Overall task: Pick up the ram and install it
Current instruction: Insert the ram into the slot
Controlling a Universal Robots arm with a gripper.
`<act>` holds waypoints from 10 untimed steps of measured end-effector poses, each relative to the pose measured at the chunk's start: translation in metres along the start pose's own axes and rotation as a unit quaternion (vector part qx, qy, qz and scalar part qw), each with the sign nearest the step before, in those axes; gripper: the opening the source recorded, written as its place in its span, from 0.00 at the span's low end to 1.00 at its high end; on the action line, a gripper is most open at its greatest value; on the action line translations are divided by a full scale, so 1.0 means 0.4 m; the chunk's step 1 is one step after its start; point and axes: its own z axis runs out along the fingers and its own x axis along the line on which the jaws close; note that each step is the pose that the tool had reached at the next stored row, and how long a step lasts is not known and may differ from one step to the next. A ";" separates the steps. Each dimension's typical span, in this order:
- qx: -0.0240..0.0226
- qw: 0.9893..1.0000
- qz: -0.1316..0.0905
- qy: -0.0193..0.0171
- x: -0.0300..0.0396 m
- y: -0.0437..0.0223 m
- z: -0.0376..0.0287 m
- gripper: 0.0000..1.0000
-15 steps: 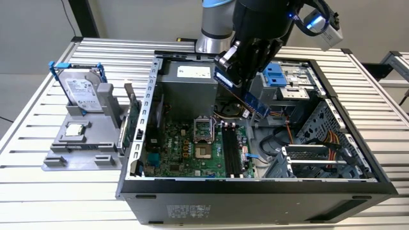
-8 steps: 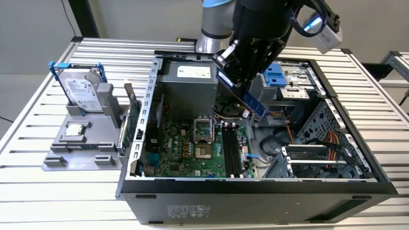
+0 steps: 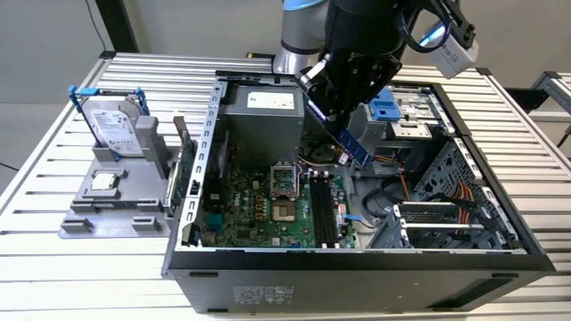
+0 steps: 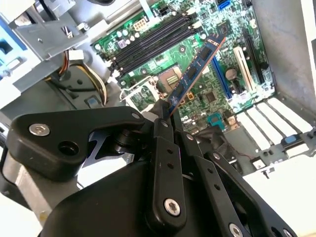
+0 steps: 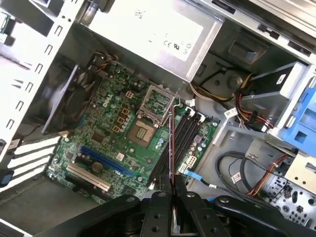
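In the exterior view, an open computer case [image 3: 357, 284] lies on the slatted bench [image 3: 89, 281]. Near the bench edge at the exterior view's left, a grey stand [image 3: 125, 212] carries an upright hard drive [image 3: 116, 127] with a blue handle and a processor [image 3: 105, 180] lying flat. A green expansion card [image 3: 183, 177] stands just beside the case wall. Inside the case are the motherboard [image 3: 259, 207], a power supply [image 3: 261, 117] at the far end, and bare black memory slots [image 3: 323, 210]. The claw [image 3: 328, 119] hangs over the case, clenched on the middle of the ram [image 3: 355, 148]. The ram slants down in the air above the board.

In the second wrist view, orange and yellow cables [image 4: 98, 84] run beside the board near the slots [image 4: 148, 42]. The ram [image 4: 197, 69] juts out from between the closed fingers [image 4: 163, 138], its chips facing the camera, with nothing between it and the motherboard [image 4: 207, 94].

In the first wrist view, the power supply [image 5: 153, 34] borders the board, and a cable bundle [image 5: 252, 111] and a blue drive bracket [image 5: 301, 108] lie beyond the slots [image 5: 183, 132]. The ram [image 5: 171, 143] shows edge-on, rising from the claw [image 5: 171, 181] between the processor socket [image 5: 143, 132] and the slots.
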 end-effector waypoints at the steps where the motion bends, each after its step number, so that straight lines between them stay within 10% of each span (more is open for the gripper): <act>1: 0.000 1.000 0.006 0.000 0.000 0.000 0.000 0.00; 10: 0.000 0.998 0.064 -0.001 0.000 0.000 0.000 0.00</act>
